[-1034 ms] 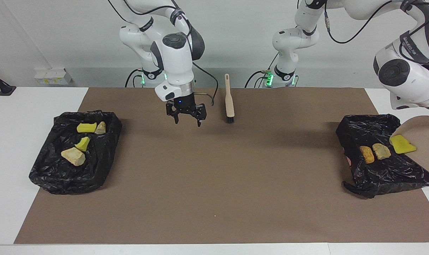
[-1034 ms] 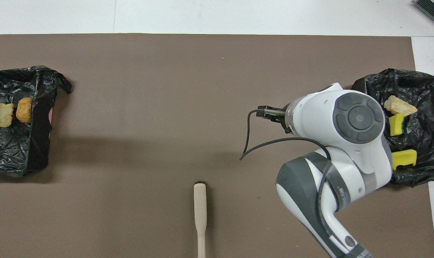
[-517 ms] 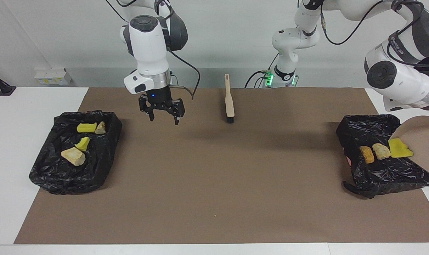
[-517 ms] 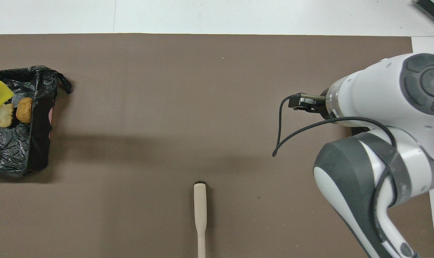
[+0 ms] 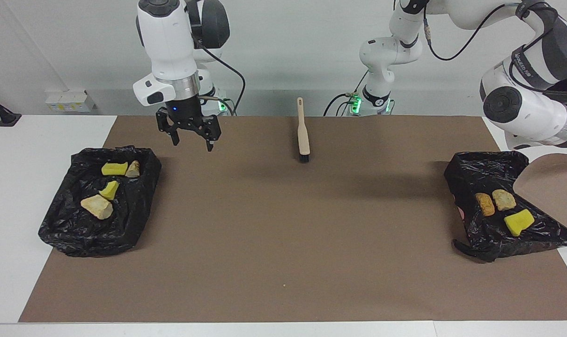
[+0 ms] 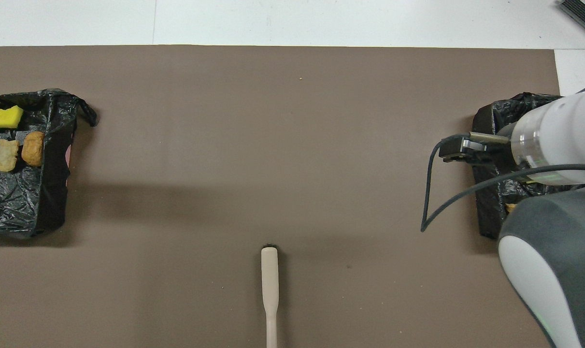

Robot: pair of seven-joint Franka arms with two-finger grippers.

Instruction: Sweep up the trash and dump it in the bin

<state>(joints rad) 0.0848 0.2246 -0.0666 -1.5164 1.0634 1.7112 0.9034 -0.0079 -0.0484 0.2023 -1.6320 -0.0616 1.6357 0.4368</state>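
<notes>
Two black-bagged bins stand at the ends of the brown mat. The bin (image 5: 536, 236) (image 6: 12, 203) at the left arm's end holds trash: a yellow foam chunk (image 5: 519, 222) (image 6: 3, 117), a beige lump (image 5: 504, 199) and an orange-brown nugget (image 5: 484, 204). A beige dustpan (image 5: 552, 187) hangs tilted over this bin under the left arm's wrist; the left gripper itself is past the picture's edge. The bin (image 5: 77, 229) at the right arm's end holds yellow chunks (image 5: 114, 168) and beige lumps (image 5: 97, 207). My right gripper (image 5: 192, 145) hangs open and empty over the mat beside that bin.
A beige brush (image 5: 303, 131) (image 6: 269, 285) lies on the mat near the robots, midway between the arms, bristles pointing away from them. A tiny crumb (image 5: 283, 286) sits on the mat far from the robots. In the overhead view the right arm covers most of its bin.
The yellow foam chunk slid off the dustpan and now lies in the bin at the left arm's end. The right gripper rose and swung toward its own end of the table.
</notes>
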